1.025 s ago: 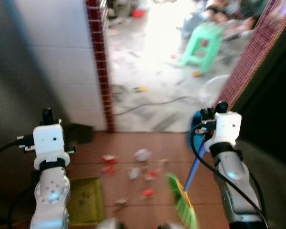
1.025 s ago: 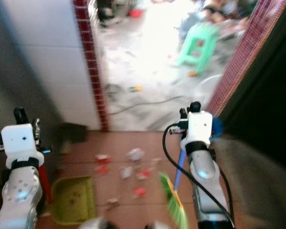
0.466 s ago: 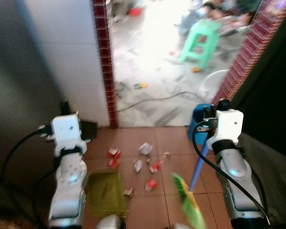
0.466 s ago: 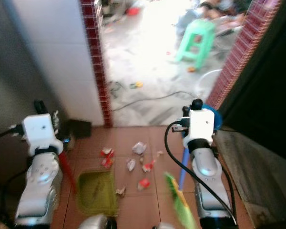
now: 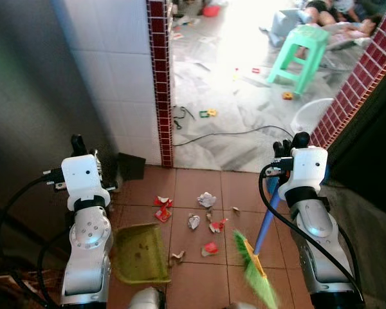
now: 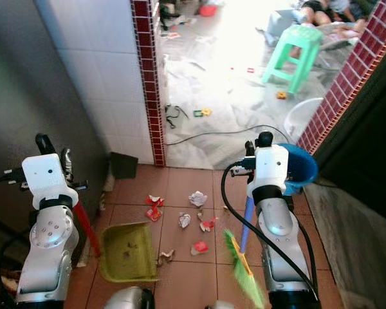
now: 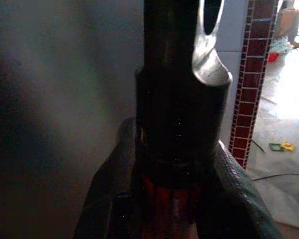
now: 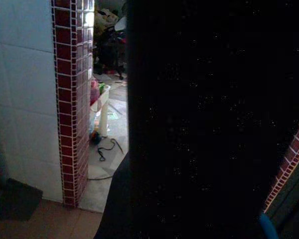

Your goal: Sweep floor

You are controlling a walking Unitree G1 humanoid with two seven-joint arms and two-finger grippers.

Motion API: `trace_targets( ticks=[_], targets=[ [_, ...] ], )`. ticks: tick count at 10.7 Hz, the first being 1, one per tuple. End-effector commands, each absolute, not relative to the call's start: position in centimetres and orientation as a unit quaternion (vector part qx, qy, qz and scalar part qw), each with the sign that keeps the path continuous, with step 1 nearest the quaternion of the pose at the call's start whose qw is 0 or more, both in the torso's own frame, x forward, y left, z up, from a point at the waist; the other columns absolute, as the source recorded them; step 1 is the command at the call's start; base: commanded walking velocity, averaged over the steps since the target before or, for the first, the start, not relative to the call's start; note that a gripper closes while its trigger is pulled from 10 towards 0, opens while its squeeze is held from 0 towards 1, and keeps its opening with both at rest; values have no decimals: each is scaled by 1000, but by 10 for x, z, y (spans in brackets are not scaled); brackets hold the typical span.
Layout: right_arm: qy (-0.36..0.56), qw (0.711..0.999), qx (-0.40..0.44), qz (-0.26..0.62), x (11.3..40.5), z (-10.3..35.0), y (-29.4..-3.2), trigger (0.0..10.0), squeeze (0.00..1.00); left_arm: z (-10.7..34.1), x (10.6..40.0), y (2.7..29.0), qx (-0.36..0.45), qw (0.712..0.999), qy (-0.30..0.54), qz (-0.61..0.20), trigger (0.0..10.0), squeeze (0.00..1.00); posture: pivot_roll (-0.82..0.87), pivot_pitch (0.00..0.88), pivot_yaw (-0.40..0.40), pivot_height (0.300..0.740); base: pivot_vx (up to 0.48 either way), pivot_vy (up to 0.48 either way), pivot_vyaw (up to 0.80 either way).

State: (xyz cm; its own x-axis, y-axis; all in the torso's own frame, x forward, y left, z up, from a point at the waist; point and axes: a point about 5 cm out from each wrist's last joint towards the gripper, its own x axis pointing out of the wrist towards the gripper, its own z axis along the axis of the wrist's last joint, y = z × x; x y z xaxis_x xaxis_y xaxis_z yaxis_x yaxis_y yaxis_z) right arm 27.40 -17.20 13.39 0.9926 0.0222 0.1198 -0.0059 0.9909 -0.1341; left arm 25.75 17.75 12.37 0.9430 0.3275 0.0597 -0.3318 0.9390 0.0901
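While the left gripper [image 7: 172,199] pinches the red-handled yellow-green plastic dustpan [image 6: 125,252] at near left, crumpled red-and-white paper scraps [image 6: 192,225] lie just right; the right gripper [image 5: 284,149] carries the blue-handled green-bristled broom [image 5: 256,273], fingers' state unclear, and a hard stroke could scatter litter past the pan.

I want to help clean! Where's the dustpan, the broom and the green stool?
dustpan [image 6: 125,252]: right eye view, inside its green tray.
broom [image 6: 242,275]: right eye view, green bristles.
green stool [image 5: 307,37]: left eye view, seat top.
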Motion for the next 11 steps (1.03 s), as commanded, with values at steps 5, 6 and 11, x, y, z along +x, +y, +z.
trace_targets(
  ticks=[5,6,11],
  targets=[
    [-86,994,-66,10,276,143,-170,10000,0,143,257,180,57,982,-70,167,10000,0,-29,6,-5,740,314,0,0],
    [-86,994,-66,10,276,143,-170,10000,0,143,257,180,59,982,-70,166,10000,0,-29,7,-4,740,345,0,544],
    [-83,995,-54,12,277,142,-170,10000,0,141,257,180,61,982,-64,166,10000,0,-27,6,-7,740,329,0,83]
  ],
)
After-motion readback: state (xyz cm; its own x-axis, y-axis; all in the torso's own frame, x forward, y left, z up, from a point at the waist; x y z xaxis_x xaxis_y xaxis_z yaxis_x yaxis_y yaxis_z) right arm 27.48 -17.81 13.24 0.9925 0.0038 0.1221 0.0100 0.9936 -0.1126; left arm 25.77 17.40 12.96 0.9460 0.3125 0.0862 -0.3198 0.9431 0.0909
